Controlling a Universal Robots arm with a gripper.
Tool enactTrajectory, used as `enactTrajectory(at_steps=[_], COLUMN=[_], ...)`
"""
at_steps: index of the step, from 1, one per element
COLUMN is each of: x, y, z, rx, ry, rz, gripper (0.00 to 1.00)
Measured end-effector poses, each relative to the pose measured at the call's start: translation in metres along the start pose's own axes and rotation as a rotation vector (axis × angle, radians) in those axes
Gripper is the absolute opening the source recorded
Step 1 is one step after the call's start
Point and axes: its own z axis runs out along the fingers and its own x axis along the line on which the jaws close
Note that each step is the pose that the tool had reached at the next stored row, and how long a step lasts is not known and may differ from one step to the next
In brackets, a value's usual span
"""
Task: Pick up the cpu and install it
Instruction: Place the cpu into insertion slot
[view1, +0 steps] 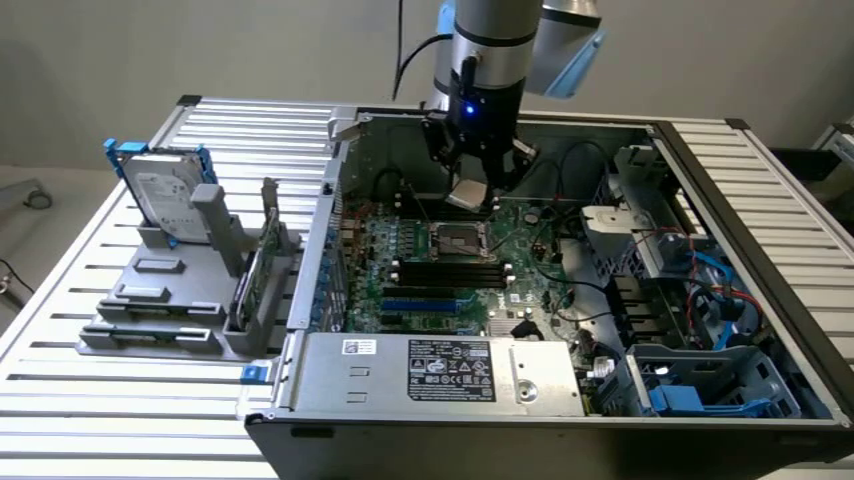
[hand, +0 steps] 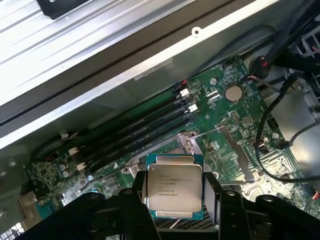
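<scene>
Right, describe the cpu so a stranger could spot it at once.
Find the open computer case on the slatted table, where the arm reaches in. Over the motherboard, the hand grips the cpu by two edges. It is the small square chip with a shiny silver top and printed text, unlike the dark socket below or the bigger hard drive standing outside the case.

Bright, even light washed the slatted desk (view1: 107, 420) pale, while the open computer case (view1: 534, 450) lay in shadow; glare caught the cpu (hand: 173, 187).
</scene>
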Motion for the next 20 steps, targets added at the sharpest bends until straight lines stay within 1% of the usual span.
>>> enactTrajectory(at_steps=[20], x=[0.000], y=[-0.0021], z=[0.0204], rx=[-0.0085], ry=[-0.0373], rz=[0.361], gripper=[0.55])
